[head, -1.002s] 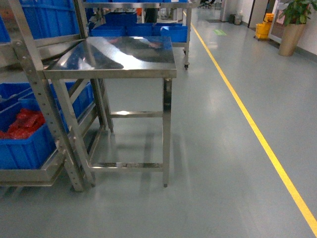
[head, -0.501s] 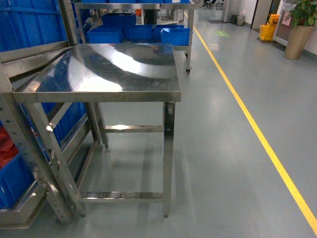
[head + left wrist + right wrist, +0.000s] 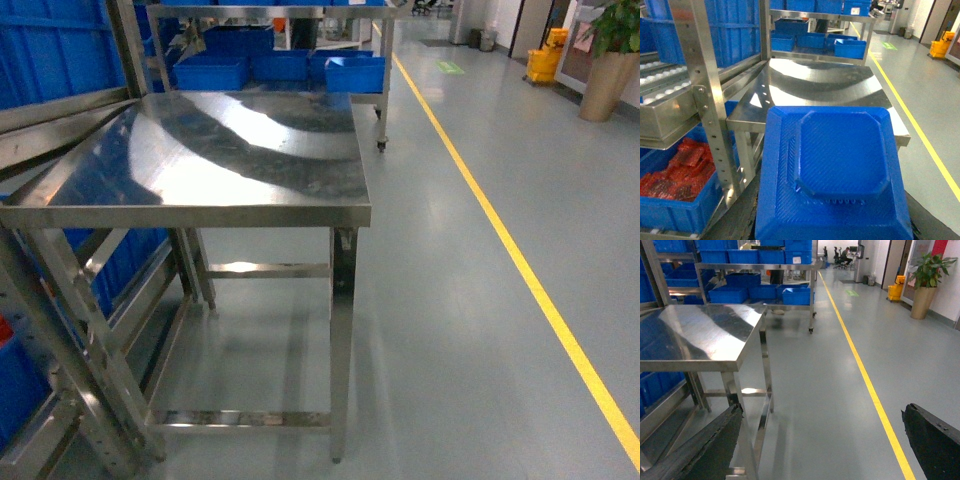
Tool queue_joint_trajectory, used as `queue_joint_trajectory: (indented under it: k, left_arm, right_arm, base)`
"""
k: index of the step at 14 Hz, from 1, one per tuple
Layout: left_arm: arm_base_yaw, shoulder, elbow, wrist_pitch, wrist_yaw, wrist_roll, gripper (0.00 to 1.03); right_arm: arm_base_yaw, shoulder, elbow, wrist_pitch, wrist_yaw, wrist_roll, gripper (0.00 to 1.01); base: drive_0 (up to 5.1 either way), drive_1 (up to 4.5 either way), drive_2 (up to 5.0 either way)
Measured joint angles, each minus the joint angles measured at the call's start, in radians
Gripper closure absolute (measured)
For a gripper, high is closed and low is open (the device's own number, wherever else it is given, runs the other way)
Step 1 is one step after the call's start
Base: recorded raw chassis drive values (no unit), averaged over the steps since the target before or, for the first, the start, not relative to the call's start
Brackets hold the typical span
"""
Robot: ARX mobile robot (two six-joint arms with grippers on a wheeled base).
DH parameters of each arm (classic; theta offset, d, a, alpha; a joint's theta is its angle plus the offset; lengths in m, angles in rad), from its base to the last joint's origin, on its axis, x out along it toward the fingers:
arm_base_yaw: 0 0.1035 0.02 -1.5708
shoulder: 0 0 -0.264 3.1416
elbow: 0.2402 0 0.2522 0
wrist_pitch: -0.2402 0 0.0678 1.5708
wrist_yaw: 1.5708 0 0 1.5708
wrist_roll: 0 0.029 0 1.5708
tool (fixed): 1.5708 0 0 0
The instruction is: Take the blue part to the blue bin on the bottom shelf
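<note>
At the lower centre of the left wrist view, the blue part (image 3: 840,165) fills about a quarter of the frame. It is a moulded plastic piece, square with clipped corners, and a raised eight-sided panel sits in its middle. Its surface carries a fine woven-looking texture. The left gripper's dark fingers show on both sides of it, holding it.

At 8 o'clock from the part, low in the rack (image 3: 707,105), sits a blue bin (image 3: 680,212) holding crinkly red packets. The rack is stainless steel, with a perforated upright. At 9 o'clock a tilted level (image 3: 665,112) carries white rollers.

Just beyond the part, at 12 o'clock, stands the steel table (image 3: 215,205), flat-topped, polished and mirror-bright. It has square legs and low cross rails.

The floor (image 3: 450,330) is smooth grey-green with a yellow line (image 3: 520,260) running toward 1 o'clock. Farther back, a wheeled shelf holds more blue bins (image 3: 355,72). A potted plant (image 3: 925,285) and a yellow mop bucket (image 3: 896,290) stand near the far wall.

The right gripper (image 3: 820,415) hangs level over the floor beside the table. Its dark, rough-edged fingers (image 3: 932,440) are spread wide, with nothing between them.
</note>
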Motion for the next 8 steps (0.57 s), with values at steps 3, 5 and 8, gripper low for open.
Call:
queue_joint_trajectory:
  k: [3,5,8]
  left_arm:
    - [0.0,0.004,0.0,0.002,-0.001,0.0,0.6]
    - [-0.001,-0.001,0.0,0.001,-0.001,0.0,0.6]
    - [-0.001,0.001,0.0,0.0,0.002,0.0,0.6]
  right_arm:
    - [0.0,0.0,0.0,-0.002,0.0,0.0,0.03]
    - [0.0,0.0,0.0,0.0,0.0,0.0,0.03]
    - [0.0,0.0,0.0,0.004,0.0,0.0,0.03]
  base:
    - [0.0,2.66,-2.7]
    - [-2.4,1.23,1.2]
    - [-4.9,2.56,2.6]
